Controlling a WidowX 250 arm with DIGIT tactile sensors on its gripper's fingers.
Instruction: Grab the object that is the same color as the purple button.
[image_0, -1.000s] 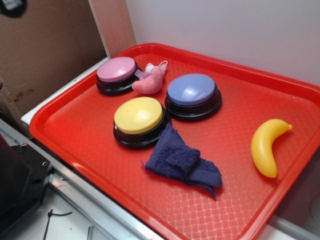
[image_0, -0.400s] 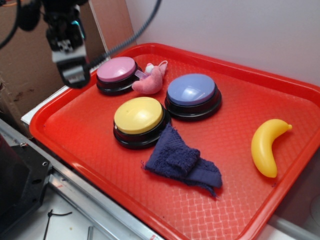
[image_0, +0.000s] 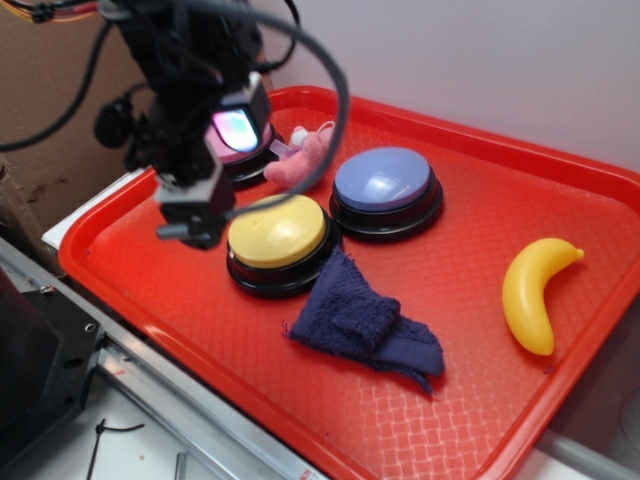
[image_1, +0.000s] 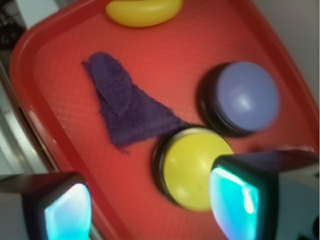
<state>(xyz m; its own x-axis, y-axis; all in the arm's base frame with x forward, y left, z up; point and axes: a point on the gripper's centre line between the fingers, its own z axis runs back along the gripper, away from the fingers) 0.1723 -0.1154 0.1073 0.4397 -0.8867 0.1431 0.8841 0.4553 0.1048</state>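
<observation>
Gripper (image_1: 150, 200): my jaws spread, empty | Target: dark navy-purple fuzzy terry cloth rag (image_0: 362, 322), near-centre of red plastic tray (image_0: 150, 290), touching yellow-domed black-based button (image_0: 277, 232) | Match: periwinkle-purple domed button (image_0: 384, 180) | Relation: rag lies left and ahead of my fingers, beyond yellow button; long axis probably left-right, wrist view blurred.

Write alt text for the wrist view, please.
Two open fingers frame a red tray from above. A dark purple rag lies beside a yellow button, with a purple button and a yellow banana beyond.
</observation>
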